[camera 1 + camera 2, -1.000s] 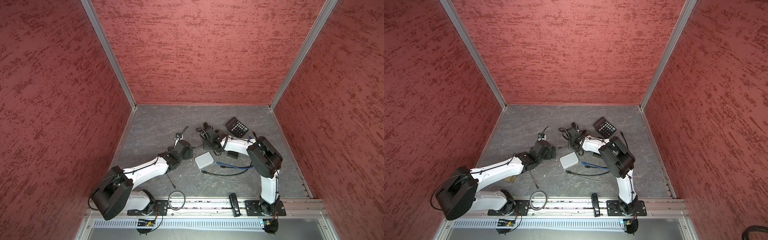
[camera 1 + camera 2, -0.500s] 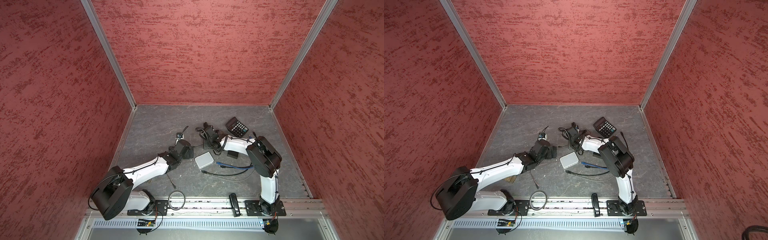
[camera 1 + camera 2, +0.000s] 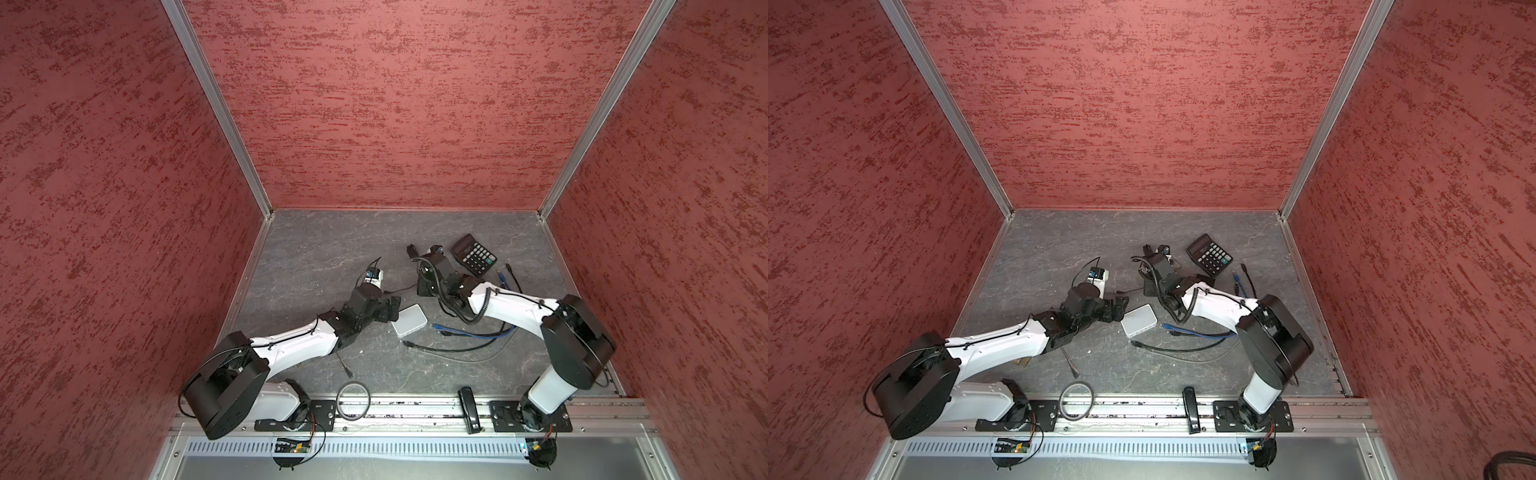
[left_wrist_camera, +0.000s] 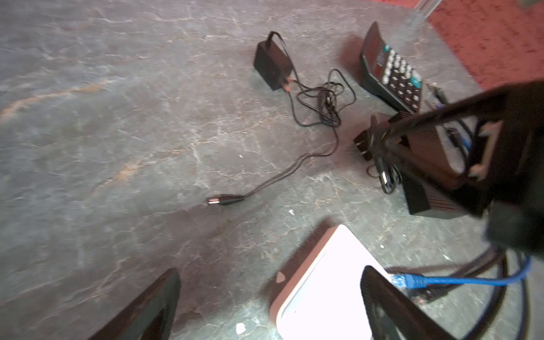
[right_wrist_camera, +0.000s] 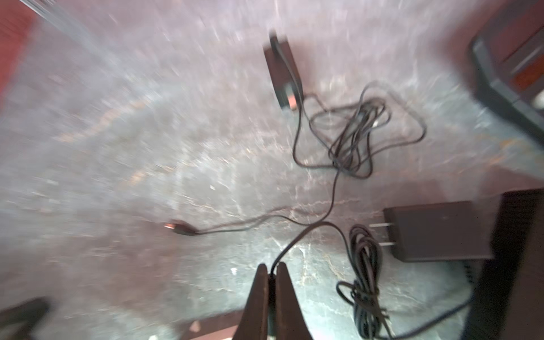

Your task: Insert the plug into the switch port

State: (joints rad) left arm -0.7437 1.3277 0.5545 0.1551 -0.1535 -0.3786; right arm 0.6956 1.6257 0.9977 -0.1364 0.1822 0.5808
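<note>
1. Left wrist view: the left gripper [image 4: 270,273] is spread wide and holds nothing. One finger hangs over the white switch [image 4: 321,282] and the other over bare table [image 4: 117,117]. It is probably poised to steady the switch. A plug [image 4: 225,200] lies loose beyond it, trailing back to an adapter [image 4: 272,66].
2. Right wrist view, blurred: the right gripper [image 5: 272,272] is pressed together, pinching a thin cord [image 5: 294,241]. The cord bends toward a coil [image 5: 365,265] beside a second adapter [image 5: 435,231]. I cannot tell whether a plug end sits hidden between the jaws. The loose plug [image 5: 181,228] lies apart from them.
3. Top views: the switch [image 3: 409,319] sits mid-table.
   - The left gripper [image 3: 392,309] is at its 9 o'clock, just beside it.
   - The right gripper [image 3: 423,286] is at 12 o'clock.
   - The calculator [image 3: 473,254] is farther off, between 1 and 2 o'clock.
   - The blue cable [image 3: 469,330] is at 3 o'clock.
   - The port face is not visible, so the plug's approach side is unknown.
4. Surface and room: the table is flat, grey and veined like slate. Red textured walls [image 3: 1142,104] close three sides, joined by aluminium posts [image 3: 946,108].
</note>
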